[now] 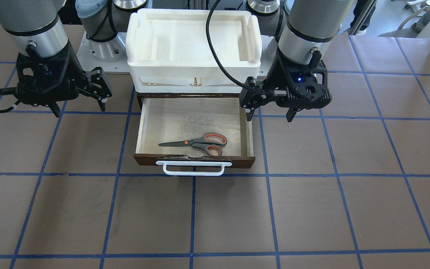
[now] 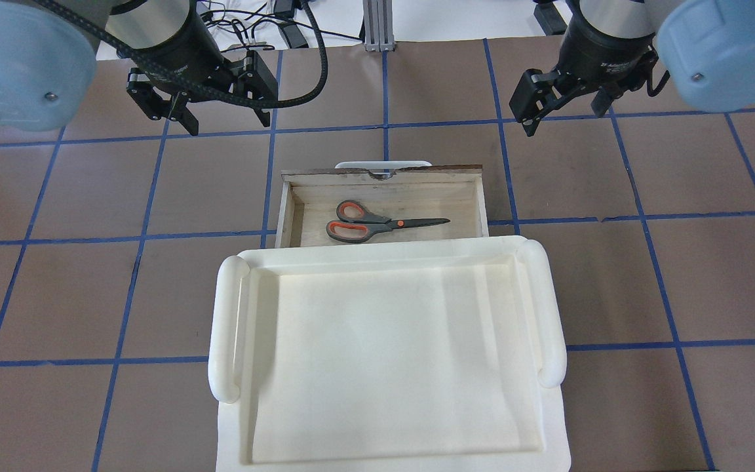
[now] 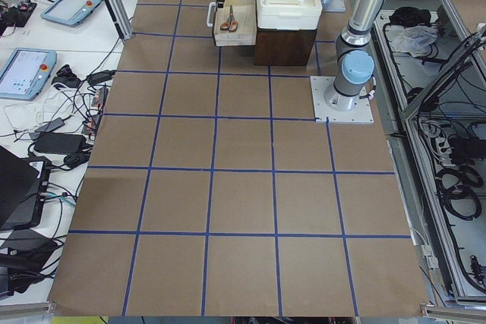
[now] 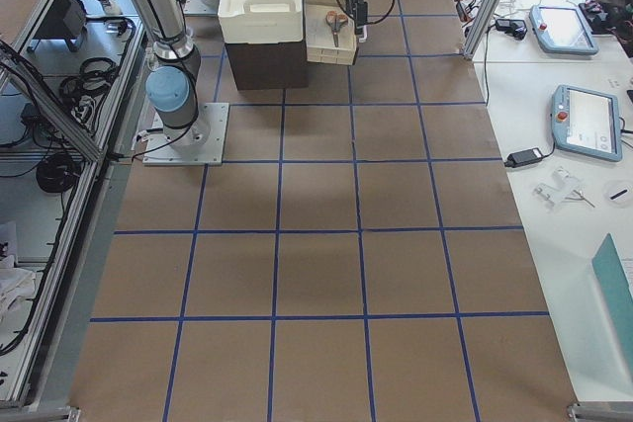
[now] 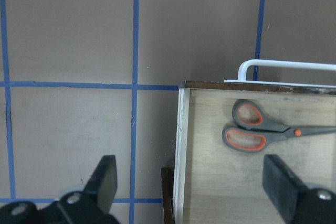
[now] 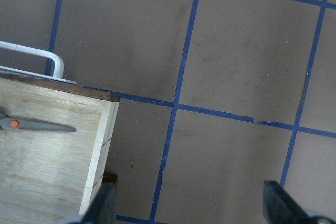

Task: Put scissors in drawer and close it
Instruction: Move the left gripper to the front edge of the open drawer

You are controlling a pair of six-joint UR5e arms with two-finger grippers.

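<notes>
Orange-handled scissors [image 1: 196, 144] lie flat in the open drawer [image 1: 185, 116]; we see left gripper [image 1: 270, 117] and right gripper [image 1: 80, 110] above the counter [image 1: 312, 209], jaws wide apart, holding nothing

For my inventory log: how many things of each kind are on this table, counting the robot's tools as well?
scissors: 1
drawer: 1
white tray: 1
robot tools, left tool and right tool: 2
Total: 5
</notes>
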